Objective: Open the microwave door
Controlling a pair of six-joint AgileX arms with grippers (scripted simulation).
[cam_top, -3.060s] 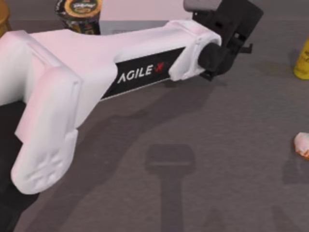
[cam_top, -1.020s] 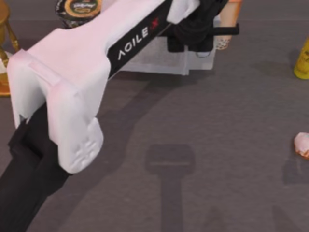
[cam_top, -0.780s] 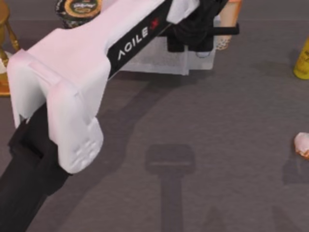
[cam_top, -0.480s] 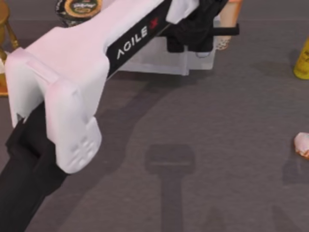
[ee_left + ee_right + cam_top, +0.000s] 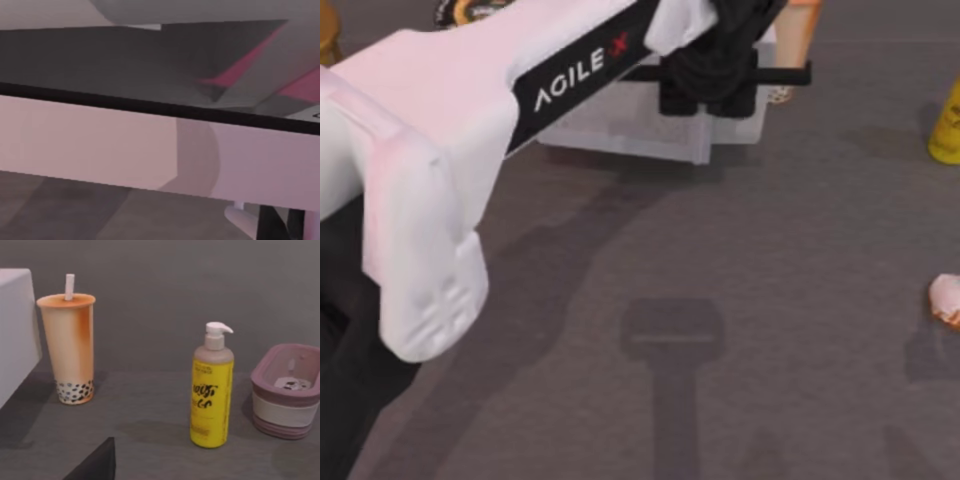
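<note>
Door has swung further out since earlier; left gripper at its handle to pull, finger state can't tell. Right arm parked.

L arm stretched diagonally across top view, wrist at far edge, left hand angled down; finger state unclear. R arm out of view.

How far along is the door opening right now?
Done: the microwave door looks swung out, a pale panel jutting toward the table's front. In hand: the left gripper sits over its right end. Left: possibly more swing; the left arm hides the opening. Right arm parked, outside the top view.
</note>
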